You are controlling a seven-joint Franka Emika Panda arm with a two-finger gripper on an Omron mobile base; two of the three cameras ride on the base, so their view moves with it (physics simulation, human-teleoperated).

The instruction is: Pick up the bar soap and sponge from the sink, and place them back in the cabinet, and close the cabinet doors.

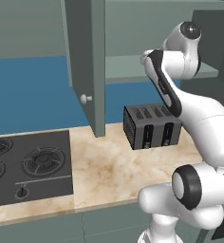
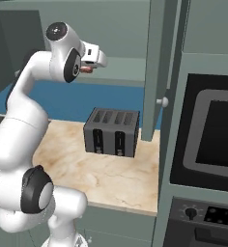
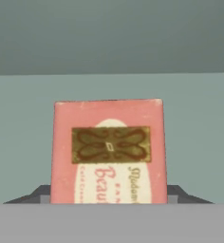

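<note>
- Here the bar soap (image 3: 109, 152) sits between the two dark fingertips (image 3: 38, 193) of the gripper (image 3: 109, 197), which is closed onto it; its pink face with a pale oval, a gold-brown ornamental label and script lettering stands upright toward the hand camera.
- Behind the soap lies the flat pale grey-green shelf (image 3: 194, 133) of the cabinet (image 3: 109, 33), with the darker back wall rising above it.
- In the right base view the gripper (image 2: 89, 67) is raised at shelf height, and a sliver of pinkish-red, the bar soap (image 2: 86, 69), shows just under the white hand.
- Whether the soap touches the shelf (image 2: 121, 67) or is just above it cannot be told.
- The left cabinet door (image 1: 88, 61) stands swung open, edge-on, its small round pale knob (image 1: 85, 99) near the lower edge.
- The right cabinet door (image 2: 157, 67) also stands open, with its knob (image 2: 162, 102) low on the panel.
- Below, a dark grey four-slot toaster (image 1: 151, 126) rests on the beige marble counter (image 1: 109, 171), between the two open doors.
- A black stovetop (image 1: 28, 166) lies at the counter's left end.
- A dark built-in oven (image 2: 215, 130) stands at the right.
</note>
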